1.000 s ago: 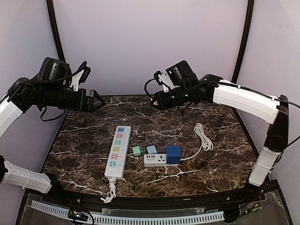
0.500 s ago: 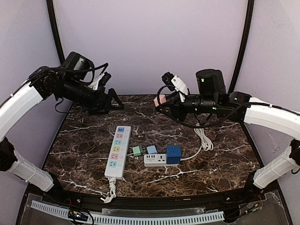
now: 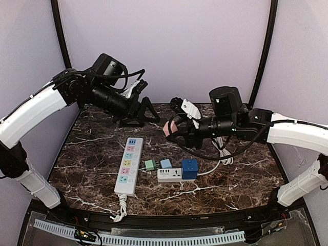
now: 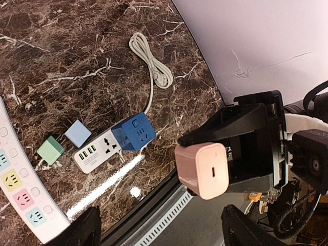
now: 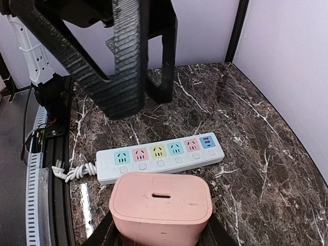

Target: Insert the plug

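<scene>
- One pink plug clamped in right gripper.
- Left gripper facing it, jaws wide, empty.
- Power strip on worktop below both grippers.

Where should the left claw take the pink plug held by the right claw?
Pinch the pink plug by its two broad sides at the free, port-face end. Bring the left claw in head-on toward that face: the right claw covers the narrow edges and the rear, leaving those sides bare.
</scene>
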`<state>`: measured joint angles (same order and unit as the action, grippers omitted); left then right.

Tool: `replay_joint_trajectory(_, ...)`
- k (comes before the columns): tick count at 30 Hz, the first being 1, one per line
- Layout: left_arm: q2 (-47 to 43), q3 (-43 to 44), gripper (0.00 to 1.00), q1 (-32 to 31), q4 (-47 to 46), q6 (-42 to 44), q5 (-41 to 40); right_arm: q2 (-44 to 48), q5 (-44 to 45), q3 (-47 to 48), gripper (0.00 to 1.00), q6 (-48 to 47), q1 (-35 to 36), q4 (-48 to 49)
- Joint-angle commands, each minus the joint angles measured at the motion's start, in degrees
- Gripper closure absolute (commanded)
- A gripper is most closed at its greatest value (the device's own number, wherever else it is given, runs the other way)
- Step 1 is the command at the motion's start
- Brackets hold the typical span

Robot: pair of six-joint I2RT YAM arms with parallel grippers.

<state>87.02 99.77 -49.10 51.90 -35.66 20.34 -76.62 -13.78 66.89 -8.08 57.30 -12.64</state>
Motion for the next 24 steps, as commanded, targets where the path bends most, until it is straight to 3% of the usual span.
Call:
replay_joint_trajectory(1,1.42,1.43,0.19,-0.64,-1.96,-0.4,3.25,-1.61,1.97,0.83,1.0,-0.76,1.56,-0.9)
replay_joint_trajectory(24,7.01,0.55,0.35,-3.18,-4.84,-0.49,7.44,-2.85,3.98,3.08,1.0,-0.45,3.44,-4.78)
